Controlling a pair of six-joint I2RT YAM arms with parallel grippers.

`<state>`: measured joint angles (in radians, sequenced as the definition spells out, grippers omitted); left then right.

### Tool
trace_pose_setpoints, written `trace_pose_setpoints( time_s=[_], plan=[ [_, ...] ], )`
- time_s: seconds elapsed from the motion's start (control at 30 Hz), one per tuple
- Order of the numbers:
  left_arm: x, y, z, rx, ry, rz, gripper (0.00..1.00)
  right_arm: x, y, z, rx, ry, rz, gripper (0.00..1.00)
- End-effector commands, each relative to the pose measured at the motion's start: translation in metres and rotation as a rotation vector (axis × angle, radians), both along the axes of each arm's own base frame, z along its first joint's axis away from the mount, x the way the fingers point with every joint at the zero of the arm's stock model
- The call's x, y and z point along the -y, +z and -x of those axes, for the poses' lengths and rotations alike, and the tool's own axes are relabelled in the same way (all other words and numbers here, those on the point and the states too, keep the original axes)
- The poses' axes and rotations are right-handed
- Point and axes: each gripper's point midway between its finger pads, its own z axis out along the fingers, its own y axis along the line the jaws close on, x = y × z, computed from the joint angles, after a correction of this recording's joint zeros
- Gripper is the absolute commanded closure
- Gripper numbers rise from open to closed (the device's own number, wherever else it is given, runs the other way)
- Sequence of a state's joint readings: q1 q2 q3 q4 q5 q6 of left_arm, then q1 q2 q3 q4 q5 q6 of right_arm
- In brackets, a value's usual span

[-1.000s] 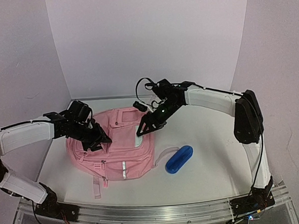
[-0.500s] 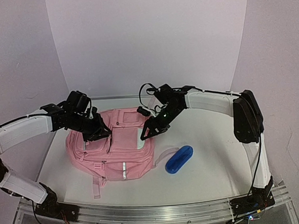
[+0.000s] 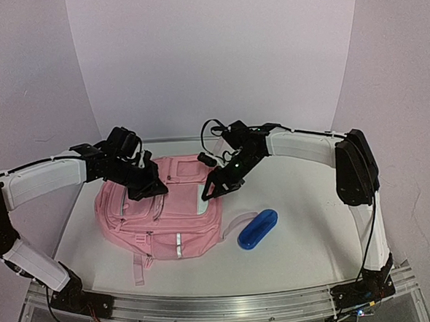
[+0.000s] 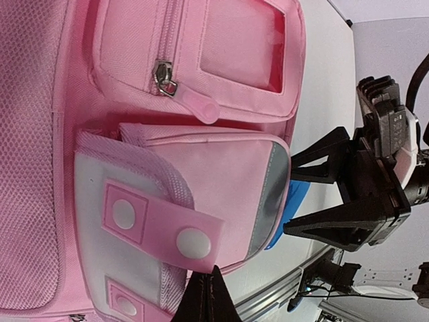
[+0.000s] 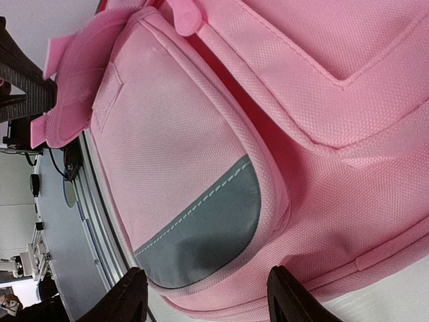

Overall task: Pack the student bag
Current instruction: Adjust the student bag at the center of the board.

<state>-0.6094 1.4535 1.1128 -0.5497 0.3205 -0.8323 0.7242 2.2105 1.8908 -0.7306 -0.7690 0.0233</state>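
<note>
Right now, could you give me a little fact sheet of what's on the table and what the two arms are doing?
student bag: pink, lying flat on the table
blue case: on the table, right of the bag
left gripper: jaws shut on the front pocket flap
right gripper: jaws open over the bag's right side, holding nothing

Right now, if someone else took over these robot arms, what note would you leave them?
Left claw: shut at the student bag's front pocket flap; grip on fabric unclear.
Right claw: open, empty, over the bag's grey-trimmed pocket.
Bag lies flat on the table; blue case beside it, outside.
Done: nothing packed that shows.
To do: likely open a pocket, put the case in.
</note>
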Motion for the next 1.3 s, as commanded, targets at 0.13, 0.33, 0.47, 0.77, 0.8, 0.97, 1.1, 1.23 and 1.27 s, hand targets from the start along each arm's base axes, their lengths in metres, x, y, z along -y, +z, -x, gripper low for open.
trace_pose_setpoints(
  time_s=[0.13,0.33,0.47,0.77,0.8,0.97,1.1,1.23,1.27],
  plan=[
    [-0.033,0.017,0.005,0.010,0.097,-0.140,0.70,0.013,0.013,-0.014,0.014,-0.047,-0.005,0.39],
    [-0.041,0.015,0.014,-0.013,0.117,-0.160,0.61,0.038,0.055,-0.028,0.077,-0.068,-0.036,0.39],
    [-0.044,0.021,0.016,-0.006,0.119,-0.167,0.60,0.034,0.079,-0.020,0.062,-0.049,-0.100,0.39],
    [-0.071,0.039,0.034,0.015,0.176,-0.198,0.51,-0.034,0.103,-0.006,-0.021,0.006,-0.237,0.54],
    [-0.073,0.040,0.035,0.019,0.185,-0.194,0.49,-0.042,0.106,-0.005,-0.023,0.012,-0.254,0.55],
    [-0.076,0.030,0.034,-0.003,0.205,-0.191,0.45,-0.075,0.097,0.003,-0.062,0.023,-0.290,0.61],
    [-0.071,0.015,0.027,-0.028,0.204,-0.211,0.45,-0.094,0.074,0.009,-0.089,0.034,-0.274,0.72],
    [-0.065,0.010,0.017,-0.017,0.207,-0.203,0.47,-0.104,0.047,0.006,-0.084,0.019,-0.238,0.75],
    [-0.063,0.009,0.015,-0.015,0.204,-0.202,0.48,-0.105,0.039,0.003,-0.081,0.010,-0.226,0.76]
  ],
)
